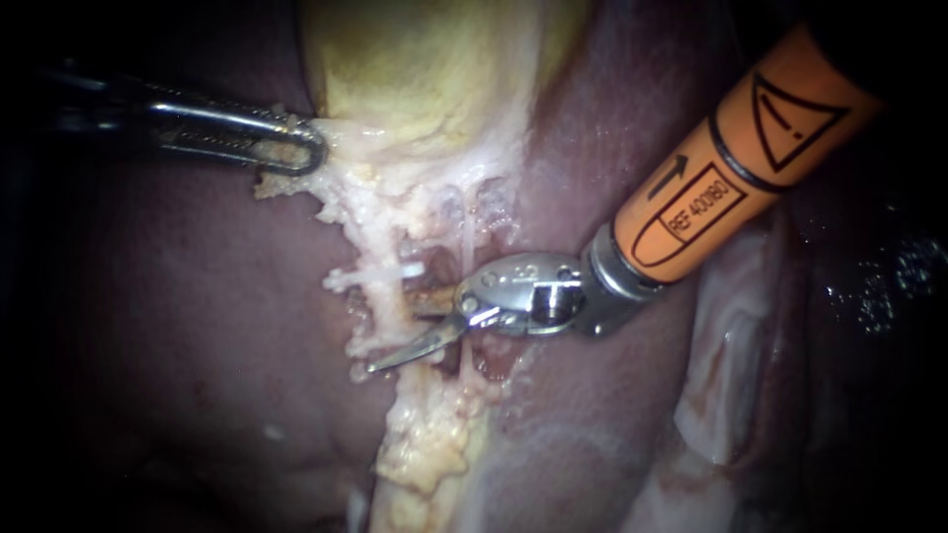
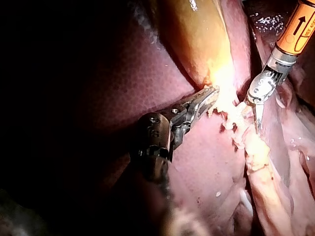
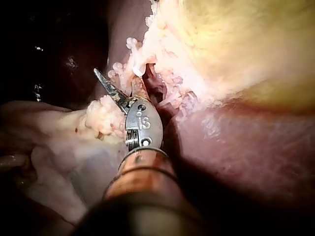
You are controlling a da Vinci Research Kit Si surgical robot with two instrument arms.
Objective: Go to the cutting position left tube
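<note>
Left tube [image 1: 391, 294], carrying a white clip [image 1: 375, 273], runs below the gallbladder [image 1: 415, 69], beside the liver [image 1: 197, 326]. Right instrument [image 1: 393, 332]: hand open, blades spread at the tube, not gripping. Left instrument [image 1: 296, 148]: hand clamped on gallbladder edge.

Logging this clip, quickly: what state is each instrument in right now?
Left instrument: shut on pale tissue.
Right instrument: open, blades apart, gripping nothing.
</note>
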